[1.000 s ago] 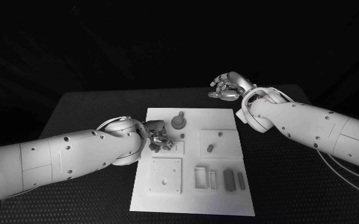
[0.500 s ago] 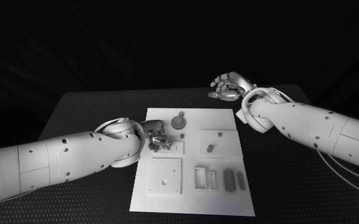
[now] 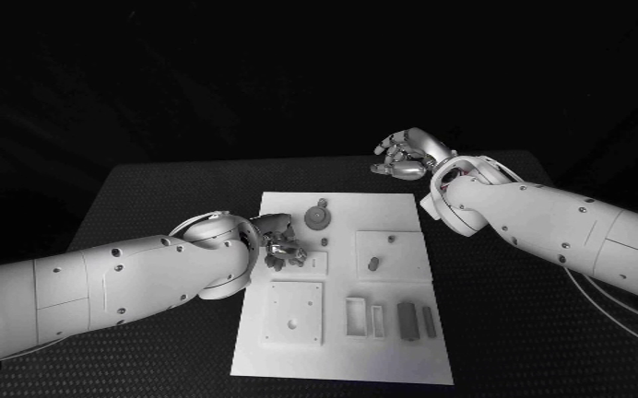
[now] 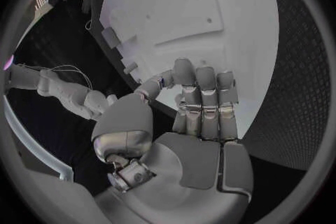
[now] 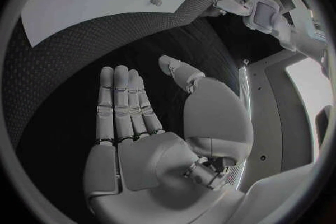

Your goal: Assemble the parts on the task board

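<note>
Task board: my left hand hovers over its left edge, fingers together, grip unclear; right hand spread empty; descend slowly, squarely.

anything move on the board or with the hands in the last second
Almost nothing. The left hand keeps its place over the left side of the task board; only its forearm has edged very slightly toward the board. The right hand stays raised beyond the board's far right corner, fingers apart and holding nothing. The round part and the other parts lie where they were.
</note>
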Robot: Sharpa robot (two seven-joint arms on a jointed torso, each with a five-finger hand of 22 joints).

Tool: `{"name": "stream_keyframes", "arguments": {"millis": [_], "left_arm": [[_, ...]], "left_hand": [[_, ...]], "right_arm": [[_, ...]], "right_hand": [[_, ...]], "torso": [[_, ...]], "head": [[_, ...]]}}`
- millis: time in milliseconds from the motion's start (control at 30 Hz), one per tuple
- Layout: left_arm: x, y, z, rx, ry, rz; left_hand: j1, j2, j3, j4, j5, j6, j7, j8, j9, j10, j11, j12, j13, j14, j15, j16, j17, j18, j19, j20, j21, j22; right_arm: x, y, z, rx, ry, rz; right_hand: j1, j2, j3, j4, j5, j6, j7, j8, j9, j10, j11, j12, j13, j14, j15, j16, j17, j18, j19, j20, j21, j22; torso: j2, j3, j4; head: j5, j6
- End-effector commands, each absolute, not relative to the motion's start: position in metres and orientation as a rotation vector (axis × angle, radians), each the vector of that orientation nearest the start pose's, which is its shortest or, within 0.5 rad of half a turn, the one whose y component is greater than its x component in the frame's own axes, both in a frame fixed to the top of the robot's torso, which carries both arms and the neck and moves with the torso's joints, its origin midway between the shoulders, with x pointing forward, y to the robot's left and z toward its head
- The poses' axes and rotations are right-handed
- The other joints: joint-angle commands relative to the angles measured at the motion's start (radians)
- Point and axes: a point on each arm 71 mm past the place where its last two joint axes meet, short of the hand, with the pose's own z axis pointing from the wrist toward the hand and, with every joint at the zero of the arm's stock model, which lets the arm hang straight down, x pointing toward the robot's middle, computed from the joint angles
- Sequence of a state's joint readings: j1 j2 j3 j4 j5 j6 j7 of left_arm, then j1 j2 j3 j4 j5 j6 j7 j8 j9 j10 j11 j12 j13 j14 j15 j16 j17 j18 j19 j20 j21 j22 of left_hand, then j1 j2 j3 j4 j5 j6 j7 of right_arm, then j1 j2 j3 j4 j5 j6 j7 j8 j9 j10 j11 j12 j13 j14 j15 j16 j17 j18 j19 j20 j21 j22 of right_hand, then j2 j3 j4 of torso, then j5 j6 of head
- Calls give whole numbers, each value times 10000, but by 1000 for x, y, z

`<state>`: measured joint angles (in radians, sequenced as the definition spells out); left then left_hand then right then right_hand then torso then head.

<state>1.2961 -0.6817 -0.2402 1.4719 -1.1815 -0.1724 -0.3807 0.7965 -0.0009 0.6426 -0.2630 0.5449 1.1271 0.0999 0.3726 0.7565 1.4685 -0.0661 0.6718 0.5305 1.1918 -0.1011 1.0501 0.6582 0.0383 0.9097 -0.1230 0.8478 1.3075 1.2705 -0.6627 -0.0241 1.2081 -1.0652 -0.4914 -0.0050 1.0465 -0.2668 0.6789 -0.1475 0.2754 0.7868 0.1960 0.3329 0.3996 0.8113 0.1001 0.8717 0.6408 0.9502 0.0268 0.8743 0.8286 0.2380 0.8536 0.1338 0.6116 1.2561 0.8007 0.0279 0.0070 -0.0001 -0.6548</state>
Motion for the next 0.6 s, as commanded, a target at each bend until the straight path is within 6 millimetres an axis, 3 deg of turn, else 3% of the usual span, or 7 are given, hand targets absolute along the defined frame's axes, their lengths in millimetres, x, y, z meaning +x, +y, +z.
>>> {"name": "stream_keyframes", "arguments": {"millis": [33,600], "left_arm": [[481,152,-233,-104,20672,-5116],[479,151,-238,35,20531,-5086]], "left_hand": [[114,10,61,28,-17,1065,-992,-2,21,-349,-368,53,15,-5,-77,53,-20,-102,36,-784,-72,-7],[109,38,66,58,-68,1060,-987,-24,30,-366,-364,57,10,-13,-79,58,-41,-105,53,-785,-92,-9]], "right_arm": [[558,-210,-152,2637,14842,7414],[558,-211,-152,2681,14882,7363]], "right_hand": [[-14,68,-43,6,69,-26,43,55,-17,-50,11,53,-18,-88,12,-6,-14,165,16,55,-63,12],[-15,78,-52,-2,85,-29,43,61,-20,-60,12,76,-51,-93,14,-1,-26,172,20,62,-83,27]], "torso": [[2,4,-3],[6,-14,6]], "head": [[0,4],[-22,13]]}}
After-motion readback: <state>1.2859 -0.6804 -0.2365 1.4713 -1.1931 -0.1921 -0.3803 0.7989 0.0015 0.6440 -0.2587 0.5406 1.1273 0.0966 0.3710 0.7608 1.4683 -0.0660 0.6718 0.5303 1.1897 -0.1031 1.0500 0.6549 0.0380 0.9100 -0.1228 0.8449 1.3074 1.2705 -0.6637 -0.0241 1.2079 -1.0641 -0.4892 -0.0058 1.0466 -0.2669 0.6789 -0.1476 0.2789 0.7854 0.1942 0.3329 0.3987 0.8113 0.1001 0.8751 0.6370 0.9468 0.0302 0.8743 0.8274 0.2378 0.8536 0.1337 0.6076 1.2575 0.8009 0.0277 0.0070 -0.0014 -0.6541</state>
